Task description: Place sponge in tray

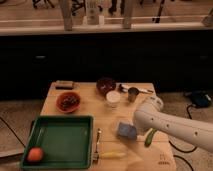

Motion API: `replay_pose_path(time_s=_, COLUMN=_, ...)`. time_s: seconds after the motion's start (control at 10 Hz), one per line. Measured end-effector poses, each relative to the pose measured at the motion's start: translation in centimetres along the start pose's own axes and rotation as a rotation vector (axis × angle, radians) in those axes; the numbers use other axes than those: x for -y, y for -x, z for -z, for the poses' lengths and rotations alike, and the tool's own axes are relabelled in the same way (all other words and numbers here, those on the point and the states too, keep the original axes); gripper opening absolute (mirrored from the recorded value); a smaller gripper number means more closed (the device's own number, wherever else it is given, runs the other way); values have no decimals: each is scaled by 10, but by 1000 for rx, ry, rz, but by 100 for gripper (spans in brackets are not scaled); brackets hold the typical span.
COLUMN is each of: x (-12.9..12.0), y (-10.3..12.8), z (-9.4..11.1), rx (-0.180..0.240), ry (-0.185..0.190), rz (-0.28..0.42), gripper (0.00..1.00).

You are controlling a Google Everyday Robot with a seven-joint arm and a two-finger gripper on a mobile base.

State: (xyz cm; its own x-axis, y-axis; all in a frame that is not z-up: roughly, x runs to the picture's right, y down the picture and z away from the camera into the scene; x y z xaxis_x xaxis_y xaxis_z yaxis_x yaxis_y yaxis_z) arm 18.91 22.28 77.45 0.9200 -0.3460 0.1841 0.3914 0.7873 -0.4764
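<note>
Red bowl (68, 101), dark bowl (105, 85), white cup (113, 98), metal cup (133, 93) on table (82, 111); green pepper (149, 137), yellow utensil (112, 155) near front; orange fruit (34, 154) at front left

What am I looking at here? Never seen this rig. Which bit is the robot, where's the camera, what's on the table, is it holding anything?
There is one view, looking down on a wooden table from the front. Where the camera is mounted isn't known. The white tube entering from the right is the robot's single arm. Its gripper sits at the arm's left end, just right of the blue sponge, not gripping it. The green tray lies front left with an orange fruit inside. Also there: a reddish bowl, a dark bowl, a white cup, a metal cup, a banana and a green item.
</note>
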Motion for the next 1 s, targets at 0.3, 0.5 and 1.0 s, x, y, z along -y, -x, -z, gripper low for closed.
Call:
replay_pose_path(time_s=0.3, x=-5, y=-1, z=-7, rx=2, ry=-4, rz=7, gripper=1)
replay_pose_path(time_s=0.5, x=-3, y=-1, z=1, rx=-11, ry=-14, rz=22, gripper=1)
replay_pose_path(time_s=1.0, x=-3, y=-1, z=17, rx=-35, ry=-28, rz=58, gripper=1)
